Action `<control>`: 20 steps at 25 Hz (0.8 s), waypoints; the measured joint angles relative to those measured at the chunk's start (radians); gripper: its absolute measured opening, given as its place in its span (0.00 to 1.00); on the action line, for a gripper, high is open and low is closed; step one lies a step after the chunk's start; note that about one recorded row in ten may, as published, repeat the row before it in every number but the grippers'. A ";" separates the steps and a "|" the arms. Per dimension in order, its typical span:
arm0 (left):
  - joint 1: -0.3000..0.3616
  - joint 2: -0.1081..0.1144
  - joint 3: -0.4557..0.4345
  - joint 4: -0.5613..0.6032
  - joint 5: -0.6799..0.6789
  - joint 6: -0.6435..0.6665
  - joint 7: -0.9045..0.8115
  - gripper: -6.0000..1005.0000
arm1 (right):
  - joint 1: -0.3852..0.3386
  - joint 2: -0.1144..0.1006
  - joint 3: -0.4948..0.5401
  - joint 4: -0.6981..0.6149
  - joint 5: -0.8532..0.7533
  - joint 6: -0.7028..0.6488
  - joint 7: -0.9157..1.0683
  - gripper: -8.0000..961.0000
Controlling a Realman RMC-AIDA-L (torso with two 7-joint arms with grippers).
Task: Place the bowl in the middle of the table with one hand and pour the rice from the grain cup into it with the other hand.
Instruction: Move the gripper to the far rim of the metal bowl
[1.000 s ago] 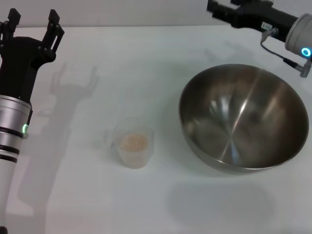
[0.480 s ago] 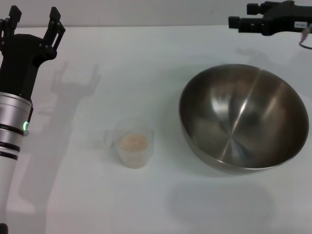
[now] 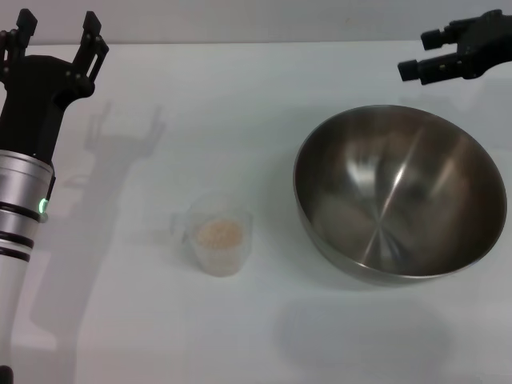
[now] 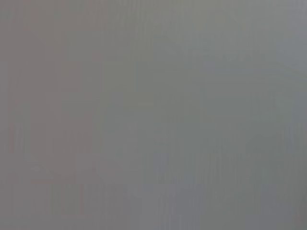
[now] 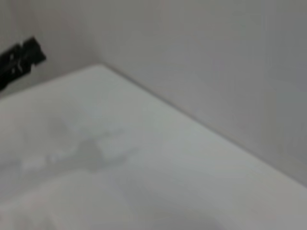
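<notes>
Bowl (image 3: 400, 194) sits on the desk (image 3: 240, 104), empty, upright. Grain cup (image 3: 218, 242) stands left of the bowl, apart from it, rice (image 3: 219, 233) inside. Left tool (image 3: 54, 36) hovers far-left of the bowl, beyond the cup, fingers spread wide, holding nothing. Right tool (image 3: 424, 54) hangs just past the bowl's far rim, fingers apart, empty.

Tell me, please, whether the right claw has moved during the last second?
Yes. In the head view the right claw has slid toward the robot's right, past the far rim of the unmoved bowl.
</notes>
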 joint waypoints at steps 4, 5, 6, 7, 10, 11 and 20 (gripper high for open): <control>0.006 0.000 0.000 0.000 0.000 0.004 0.000 0.83 | 0.040 -0.006 0.001 -0.041 -0.152 -0.049 0.068 0.77; 0.006 0.000 0.000 0.000 0.000 0.004 0.000 0.83 | 0.040 -0.006 0.001 -0.041 -0.152 -0.049 0.068 0.77; 0.007 0.000 0.000 0.000 0.000 0.005 0.000 0.83 | 0.054 -0.007 0.002 -0.058 -0.200 -0.065 0.090 0.77; 0.007 0.000 0.000 0.000 0.000 0.005 0.000 0.83 | 0.054 -0.007 0.002 -0.058 -0.200 -0.065 0.090 0.77; 0.009 0.000 0.000 0.000 0.000 0.005 0.000 0.83 | 0.083 -0.009 0.002 -0.081 -0.263 -0.108 0.123 0.77; 0.010 0.000 0.000 0.000 0.000 0.006 0.000 0.83 | 0.109 -0.011 0.001 -0.091 -0.319 -0.140 0.154 0.77; 0.011 0.000 0.000 0.000 0.000 0.006 0.000 0.83 | 0.172 -0.010 -0.033 -0.102 -0.484 -0.212 0.253 0.76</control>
